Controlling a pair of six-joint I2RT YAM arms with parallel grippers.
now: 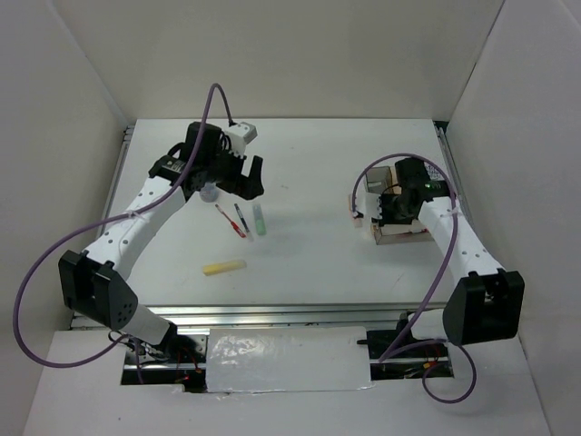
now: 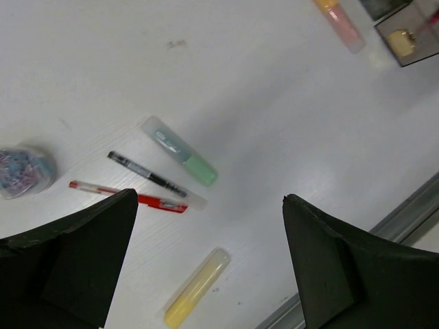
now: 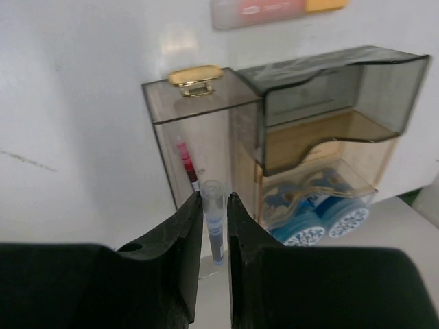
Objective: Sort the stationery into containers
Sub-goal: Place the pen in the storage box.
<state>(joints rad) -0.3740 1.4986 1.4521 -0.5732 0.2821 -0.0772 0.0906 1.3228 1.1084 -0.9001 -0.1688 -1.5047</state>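
Your right gripper (image 3: 214, 200) was clamped on a thin clear-capped pen (image 3: 216, 236) right in front of the brownish clear plastic box (image 3: 199, 130). Your left gripper (image 2: 209, 200) hung wide open, empty, above the white tabletop (image 2: 274, 103).

At lower centre, the right gripper (image 3: 215, 200) is pinching a clear-capped pen (image 3: 217, 241) upright, just before the tinted box (image 3: 206, 130). A red pen (image 3: 185, 163) is lying in its left compartment, and blue tape rolls (image 3: 309, 221) are lying lower right.
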